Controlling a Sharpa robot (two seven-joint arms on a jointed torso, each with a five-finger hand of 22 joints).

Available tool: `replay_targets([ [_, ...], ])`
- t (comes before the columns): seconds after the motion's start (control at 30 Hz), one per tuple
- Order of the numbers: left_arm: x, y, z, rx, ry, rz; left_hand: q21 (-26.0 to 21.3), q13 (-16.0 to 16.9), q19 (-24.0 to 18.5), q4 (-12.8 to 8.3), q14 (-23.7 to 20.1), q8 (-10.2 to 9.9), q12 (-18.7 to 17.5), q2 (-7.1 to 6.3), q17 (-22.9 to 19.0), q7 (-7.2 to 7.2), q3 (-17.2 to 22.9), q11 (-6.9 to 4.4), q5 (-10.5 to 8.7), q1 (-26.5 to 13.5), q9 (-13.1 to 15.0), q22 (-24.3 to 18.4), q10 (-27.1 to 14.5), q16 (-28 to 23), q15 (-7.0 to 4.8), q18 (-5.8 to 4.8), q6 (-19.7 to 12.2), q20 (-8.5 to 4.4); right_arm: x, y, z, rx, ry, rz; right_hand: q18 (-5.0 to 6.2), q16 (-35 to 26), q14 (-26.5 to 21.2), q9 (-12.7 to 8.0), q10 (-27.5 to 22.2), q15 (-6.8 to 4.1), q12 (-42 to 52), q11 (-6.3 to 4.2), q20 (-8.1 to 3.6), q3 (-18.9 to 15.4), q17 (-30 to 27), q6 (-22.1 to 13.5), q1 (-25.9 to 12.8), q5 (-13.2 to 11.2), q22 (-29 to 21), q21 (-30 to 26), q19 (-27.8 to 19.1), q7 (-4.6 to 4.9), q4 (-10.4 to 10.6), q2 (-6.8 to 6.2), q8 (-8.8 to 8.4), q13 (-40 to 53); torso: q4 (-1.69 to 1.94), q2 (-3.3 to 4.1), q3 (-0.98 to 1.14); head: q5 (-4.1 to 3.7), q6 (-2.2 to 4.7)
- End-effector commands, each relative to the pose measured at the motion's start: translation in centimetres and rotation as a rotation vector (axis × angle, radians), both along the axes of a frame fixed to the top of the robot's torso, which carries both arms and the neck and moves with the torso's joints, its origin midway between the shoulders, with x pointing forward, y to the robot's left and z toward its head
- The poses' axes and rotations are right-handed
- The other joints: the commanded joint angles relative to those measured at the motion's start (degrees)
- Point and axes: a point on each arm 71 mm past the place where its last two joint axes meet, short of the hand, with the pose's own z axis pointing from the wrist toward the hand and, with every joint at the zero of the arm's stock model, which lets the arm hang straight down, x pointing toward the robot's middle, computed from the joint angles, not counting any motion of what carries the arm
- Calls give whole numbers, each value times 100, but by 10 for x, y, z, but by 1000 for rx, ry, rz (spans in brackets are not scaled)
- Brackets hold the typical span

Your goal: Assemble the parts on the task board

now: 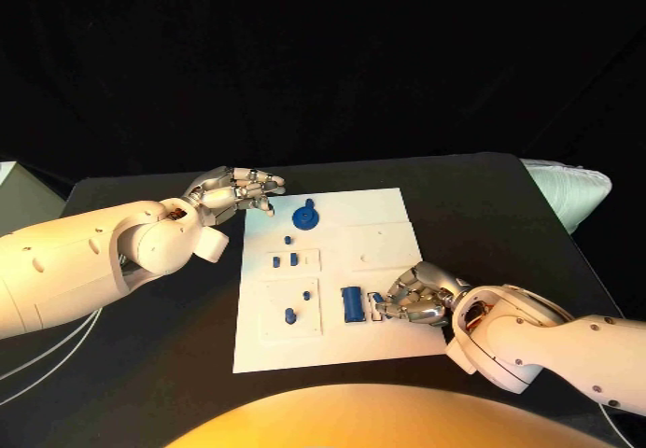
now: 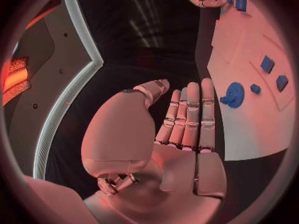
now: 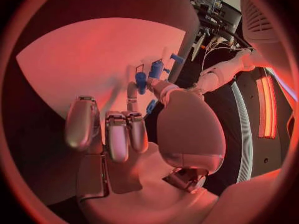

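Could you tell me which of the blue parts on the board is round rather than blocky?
The round blue part at the task board's far edge, nearest the left hand; the rest are small pegs and blocks and one long part.

The right hand [image 1: 414,297] covers part of the board [image 1: 384,210] beside the long blue part [image 1: 351,303]; its fingertips pinch a small blue part there. The left arm hides the tabletop [image 1: 471,201] beneath it.
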Motion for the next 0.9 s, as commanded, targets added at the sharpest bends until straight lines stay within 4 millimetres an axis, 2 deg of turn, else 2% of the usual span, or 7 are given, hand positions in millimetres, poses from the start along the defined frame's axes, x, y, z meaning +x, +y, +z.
replay_targets([
  [0.03, -1, -2, 1, -6, -5, -16, -40, -5, 31, 31, -38, 34, 29, 50, 5, -7, 7, 8, 6, 22, -2, -7, -47, 32, 14, 33, -49, 6, 0, 1, -2, -3, 18, -23, -31, 33, 598, -5, 567, -44, 19, -38, 7, -28, 1509, 19, -53, 14, 505, 23, 29, 11, -7, -1, -28, 1454, 1, 0, 5, 2, 1],
  [0.9, -1, -1, 1, -5, -3, -16, -46, -6, 35, 24, -45, 43, 38, 36, 6, -7, 5, 8, 2, 25, -2, -10, -55, 39, 15, 33, -50, 6, 4, 13, -4, -39, -40, 41, -32, 33, 598, 12, 591, -64, 80, -65, -6, -104, 1509, 99, -134, 42, 519, 33, 36, -23, 42, 45, 16, 1484, -2, 1, 0, 15, 1],
])
